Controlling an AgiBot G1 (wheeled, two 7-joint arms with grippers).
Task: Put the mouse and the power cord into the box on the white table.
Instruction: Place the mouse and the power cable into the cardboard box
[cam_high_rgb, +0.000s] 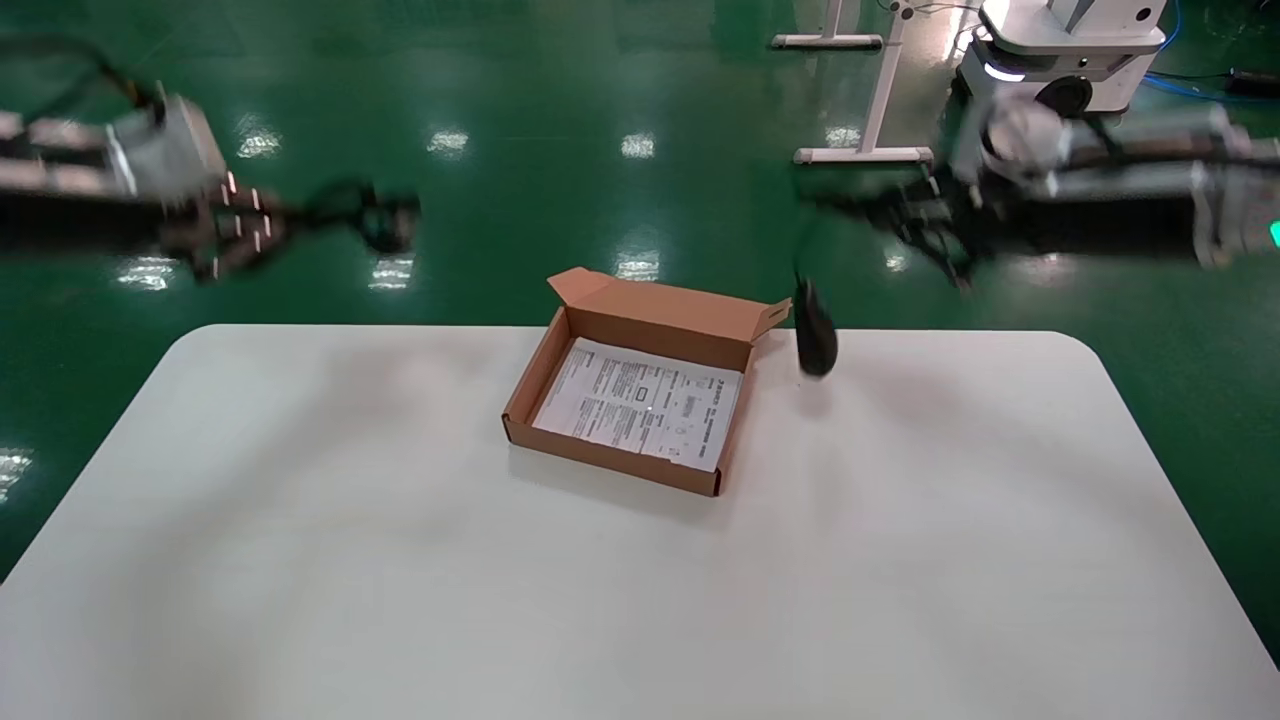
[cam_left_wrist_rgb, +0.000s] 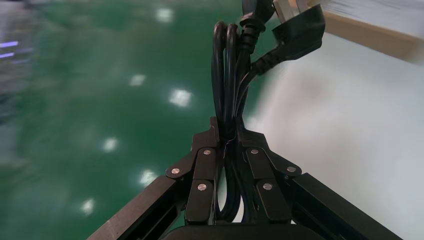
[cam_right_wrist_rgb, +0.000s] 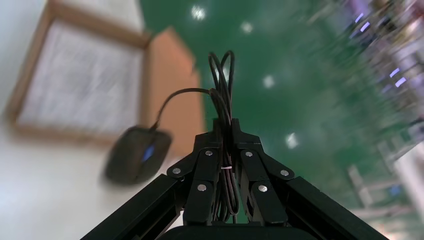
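Note:
The brown box (cam_high_rgb: 655, 318) with a white printed sheet inside sits at the far middle of the white table (cam_high_rgb: 640, 600). My left gripper (cam_high_rgb: 240, 232) hovers over the green floor beyond the table's far left corner, shut on the coiled power cord (cam_high_rgb: 372, 215). In the left wrist view the gripper (cam_left_wrist_rgb: 227, 125) clamps the cord (cam_left_wrist_rgb: 226, 75), whose chunky plug (cam_left_wrist_rgb: 296, 36) points toward the box (cam_left_wrist_rgb: 372, 34). My right gripper (cam_high_rgb: 930, 228) is beyond the far edge on the right, shut on the mouse's bundled wire (cam_right_wrist_rgb: 223, 85). The mouse (cam_high_rgb: 815, 338) (cam_right_wrist_rgb: 136, 156) dangles just right of the box (cam_right_wrist_rgb: 172, 90).
A white metal-legged frame (cam_high_rgb: 872, 100) and another robot's base (cam_high_rgb: 1070, 50) stand on the green floor at the far right. The table's far edge runs just behind the box.

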